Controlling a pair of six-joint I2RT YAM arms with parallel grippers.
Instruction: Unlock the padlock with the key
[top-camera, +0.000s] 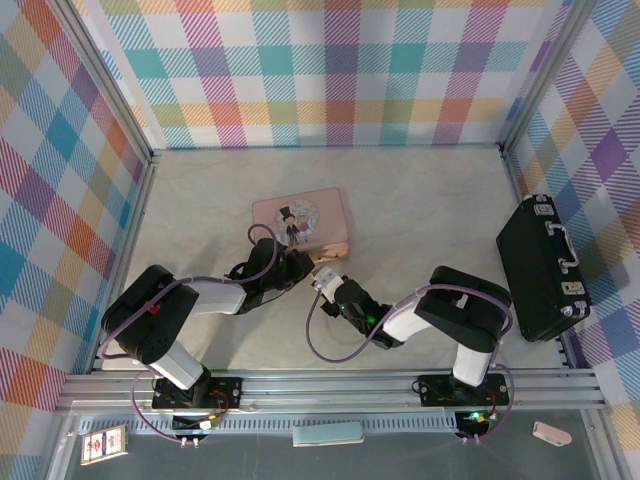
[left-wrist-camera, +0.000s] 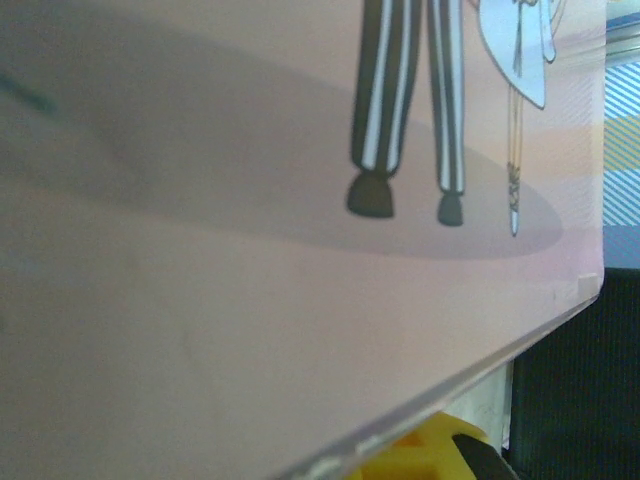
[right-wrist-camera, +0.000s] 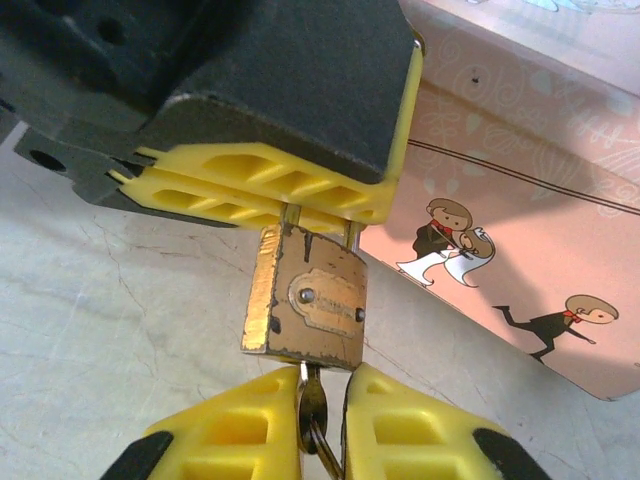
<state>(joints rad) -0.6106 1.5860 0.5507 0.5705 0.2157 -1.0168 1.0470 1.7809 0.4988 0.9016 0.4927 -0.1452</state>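
Overhead view looks down; wrist views hug tin (top-camera: 300, 222).

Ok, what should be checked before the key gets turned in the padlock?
1. Left gripper clamped on padlock shackle: ok.
2. Key seated in padlock's underside: ok.
3. Right gripper firmly pinching key: cannot tell; fingers flank it closely.
4. Shackle released: not ok, both legs in the body.
5. Padlock apart from pink tin: ok.

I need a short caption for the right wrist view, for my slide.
Left gripper holds the padlock by its shackle; right gripper closes on the key.
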